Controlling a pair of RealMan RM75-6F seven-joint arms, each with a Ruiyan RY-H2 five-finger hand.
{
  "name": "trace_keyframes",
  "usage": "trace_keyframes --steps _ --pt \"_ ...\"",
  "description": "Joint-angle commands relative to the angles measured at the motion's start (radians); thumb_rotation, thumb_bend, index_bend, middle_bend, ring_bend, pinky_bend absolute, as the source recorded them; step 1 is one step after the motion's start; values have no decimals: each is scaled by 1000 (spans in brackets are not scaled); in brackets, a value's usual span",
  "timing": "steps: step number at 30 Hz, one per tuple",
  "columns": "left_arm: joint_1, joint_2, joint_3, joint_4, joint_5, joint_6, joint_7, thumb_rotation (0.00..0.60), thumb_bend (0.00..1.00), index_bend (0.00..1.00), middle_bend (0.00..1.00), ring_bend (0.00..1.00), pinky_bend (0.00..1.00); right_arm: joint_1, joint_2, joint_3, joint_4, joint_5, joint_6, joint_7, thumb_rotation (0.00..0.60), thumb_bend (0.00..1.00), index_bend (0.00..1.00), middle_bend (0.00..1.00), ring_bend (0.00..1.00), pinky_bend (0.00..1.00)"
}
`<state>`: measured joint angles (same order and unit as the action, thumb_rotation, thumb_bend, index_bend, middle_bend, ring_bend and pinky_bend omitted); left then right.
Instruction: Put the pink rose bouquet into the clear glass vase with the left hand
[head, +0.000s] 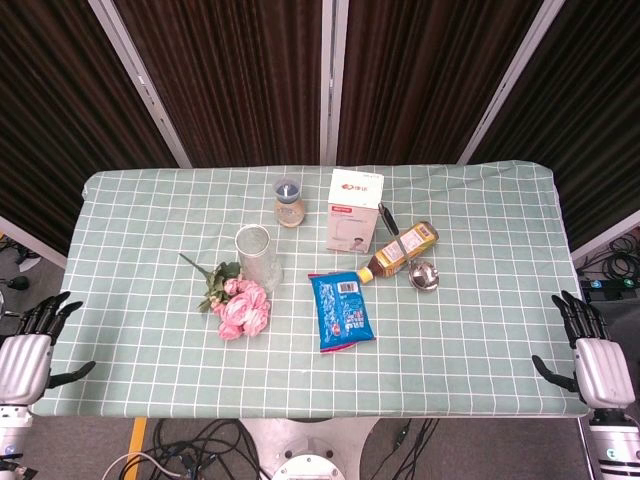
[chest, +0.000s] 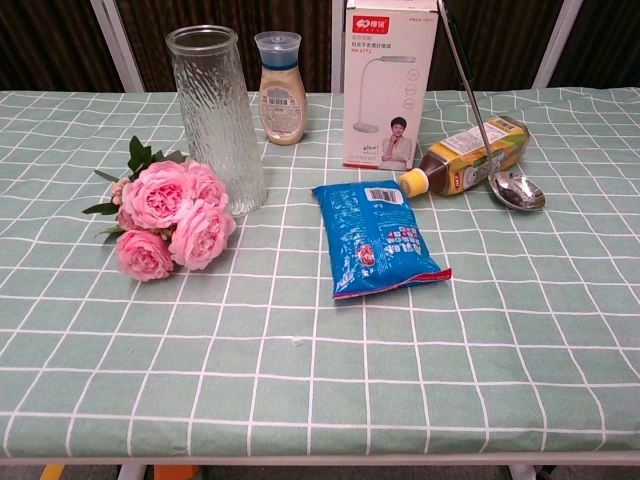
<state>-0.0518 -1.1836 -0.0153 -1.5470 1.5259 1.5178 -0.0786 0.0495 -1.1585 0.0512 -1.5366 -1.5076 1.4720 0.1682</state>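
Observation:
The pink rose bouquet (head: 241, 305) (chest: 170, 217) lies on the green checked tablecloth, blooms toward me and green leaves pointing to the far left. Just behind and to its right stands the clear ribbed glass vase (head: 254, 256) (chest: 217, 118), upright and empty, touching or nearly touching the blooms. My left hand (head: 28, 352) hangs off the table's near left corner, fingers spread and holding nothing, far from the bouquet. At the near right corner, my right hand (head: 593, 357) is likewise spread and empty. Neither hand shows in the chest view.
A blue snack bag (head: 341, 310) (chest: 379, 238) lies right of the bouquet. Behind it stand a white lamp box (head: 355, 211) (chest: 391, 85) and a small capped bottle (head: 288, 201) (chest: 280, 88). A tea bottle (head: 400, 251) (chest: 466, 156) lies on its side beside a metal ladle (head: 425, 275) (chest: 517, 190).

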Motion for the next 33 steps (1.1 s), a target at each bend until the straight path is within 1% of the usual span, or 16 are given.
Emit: trace_keyframes --steps 1,4,7,9,13,15,19,23,25,29,33 --pt "-1 -3 -3 2 6 7 1 600 39 160 54 53 135 0 1 -1 0 -2 1 4 600 159 0 0 0 0" --pt "-4 -7 -1 8 23 13 -2 600 39 160 54 53 135 -1 5 0 -2 -3 4 7 600 160 0 0 0 0" --pt "-13 -8 12 13 62 12 -20 600 39 157 54 53 135 0 9 2 -7 -4 6 7 600 159 0 0 0 0" --pt "-27 -12 23 22 112 17 -27 600 39 152 54 53 136 1 13 4 -12 -3 8 5 600 159 0 0 0 0" --pt "-66 -32 31 45 207 24 11 600 39 147 54 52 136 4 16 5 -23 5 -3 -1 600 159 0 0 0 0" --pt "-93 -34 31 40 226 -4 28 600 39 147 54 52 136 6 21 2 -35 4 -8 -5 600 159 0 0 0 0" --pt "-147 -25 30 20 222 -91 45 600 40 146 54 49 136 4 35 4 -62 -5 5 -21 600 159 0 0 0 0" --pt "-194 -12 36 -29 216 -175 74 600 41 141 51 38 134 3 55 11 -87 -5 17 -32 600 159 0 0 0 0" --pt "-221 -16 32 -58 224 -203 82 600 41 136 46 30 131 7 62 18 -98 12 5 -34 600 159 0 0 0 0" --pt "-279 -33 23 -73 250 -259 121 600 42 135 45 29 130 21 68 23 -116 31 -25 -41 600 160 0 0 0 0" --pt "-333 -39 14 -79 231 -334 116 600 41 135 45 30 129 27 66 20 -124 31 -38 -42 600 160 0 0 0 0"
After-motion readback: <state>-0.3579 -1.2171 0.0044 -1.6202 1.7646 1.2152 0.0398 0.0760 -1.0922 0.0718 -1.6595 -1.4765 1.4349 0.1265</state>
